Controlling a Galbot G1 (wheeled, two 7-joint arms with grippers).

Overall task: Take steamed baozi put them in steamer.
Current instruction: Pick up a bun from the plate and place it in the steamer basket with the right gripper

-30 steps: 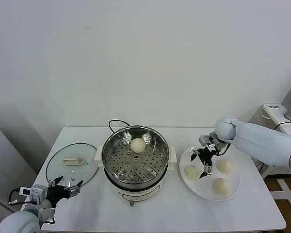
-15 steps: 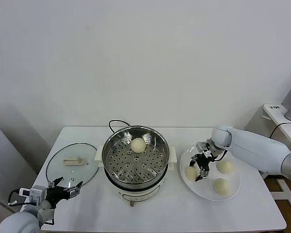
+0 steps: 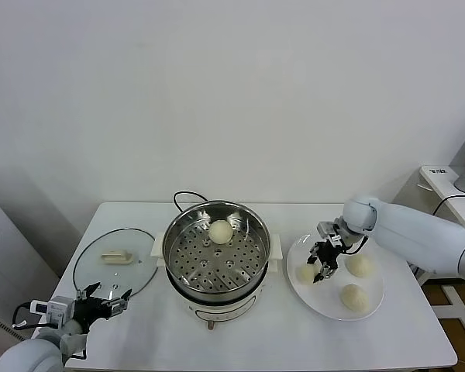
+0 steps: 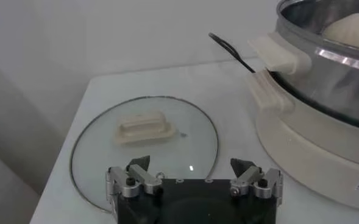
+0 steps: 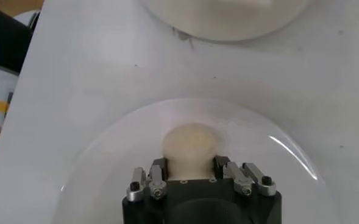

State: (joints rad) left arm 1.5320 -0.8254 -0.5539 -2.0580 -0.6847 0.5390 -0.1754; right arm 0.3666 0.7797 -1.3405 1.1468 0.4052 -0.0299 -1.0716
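The steamer is a shiny steel pot on a white base at the table's middle, with one baozi on its perforated tray. Three more baozi lie on the white plate to its right. My right gripper is shut on the leftmost one, its fingers pressed against both sides of the bun. The other two buns rest free on the plate. My left gripper hangs open at the table's near left corner, over the glass lid's edge.
A round glass lid with a cream handle lies flat left of the steamer. A black cord runs behind the pot. The steamer's white side handle juts toward the lid. Another white table stands at the far right.
My right gripper closed on the plate's leftmost baozi. The left arm has not moved.
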